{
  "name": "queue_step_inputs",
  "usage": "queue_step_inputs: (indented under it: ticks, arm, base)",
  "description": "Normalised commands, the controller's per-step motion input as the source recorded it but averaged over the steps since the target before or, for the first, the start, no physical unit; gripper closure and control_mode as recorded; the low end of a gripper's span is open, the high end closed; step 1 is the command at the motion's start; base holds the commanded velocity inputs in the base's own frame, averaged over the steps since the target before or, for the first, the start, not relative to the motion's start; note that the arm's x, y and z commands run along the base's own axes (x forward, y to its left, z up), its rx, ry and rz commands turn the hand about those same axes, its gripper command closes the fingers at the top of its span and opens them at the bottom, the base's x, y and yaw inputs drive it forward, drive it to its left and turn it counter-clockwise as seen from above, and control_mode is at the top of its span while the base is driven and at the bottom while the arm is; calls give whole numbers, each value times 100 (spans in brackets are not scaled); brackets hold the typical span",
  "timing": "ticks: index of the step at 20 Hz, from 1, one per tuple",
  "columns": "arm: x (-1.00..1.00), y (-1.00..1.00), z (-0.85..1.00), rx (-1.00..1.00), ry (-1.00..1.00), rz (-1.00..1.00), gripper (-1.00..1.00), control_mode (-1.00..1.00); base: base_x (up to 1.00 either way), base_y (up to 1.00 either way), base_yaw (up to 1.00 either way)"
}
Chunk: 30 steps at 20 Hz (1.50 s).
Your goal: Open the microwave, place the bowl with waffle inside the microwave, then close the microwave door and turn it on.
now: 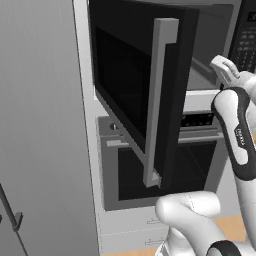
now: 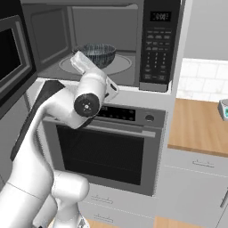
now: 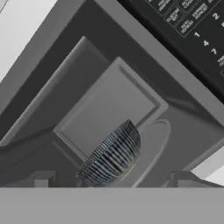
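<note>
Sitting on the round turntable (image 2: 116, 65) inside the microwave (image 2: 102, 40), the bowl (image 2: 99, 54) stands upright, a small dark blue-grey vessel with a streaked pattern. In the hand view the bowl (image 3: 112, 156) appears tilted because the camera is rolled; it rests on the pale ring of the turntable (image 3: 151, 146), in front of the grey back wall of the cavity. The waffle cannot be made out in any view.

The fingers (image 3: 113, 180) stand wide apart, one dark tip (image 3: 41, 179) at either side of the bowl and clear of it, gripping nothing. In the right base view the white hand reaches into the lower front of the cavity, just before the bowl.

The microwave door (image 1: 142, 87) is swung fully open toward the left, its dark window facing outward and its long vertical grey handle (image 1: 159, 100) at the free edge. The keypad (image 2: 156, 49) with its digital display occupies the right side of the microwave front; its numbered buttons (image 3: 203, 30) also show at the upper right of the hand view.

Directly below the microwave is a silver oven (image 2: 104, 149) with a horizontal handle and a dark window. To its right lies a wooden tabletop (image 2: 196, 127) above grey drawers, with a white tiled wall (image 2: 205, 80) behind.
</note>
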Motion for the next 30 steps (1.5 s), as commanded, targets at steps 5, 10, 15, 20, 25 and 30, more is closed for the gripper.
queue_step_inputs:
  ticks: [5, 10, 15, 20, 25, 30]
  arm:
    - [-100, 0, 17, -30, -4, 0, -100, -100]
    - [-100, 2, 0, -41, 11, 1, -100, -100]
    - [-100, 34, -26, -55, 20, 8, -100, -100]
    - [-90, 95, -88, -44, 14, 39, -100, -100]
    - [-81, 100, -100, -34, -17, 26, -100, -100]
    - [-16, 88, -91, -4, -29, 5, -100, -100]
  base:
    - [0, 0, 0]
    - [0, 0, 0]
    - [0, 0, 0]
    - [0, 0, 0]
    - [0, 0, 0]
    - [0, 0, 0]
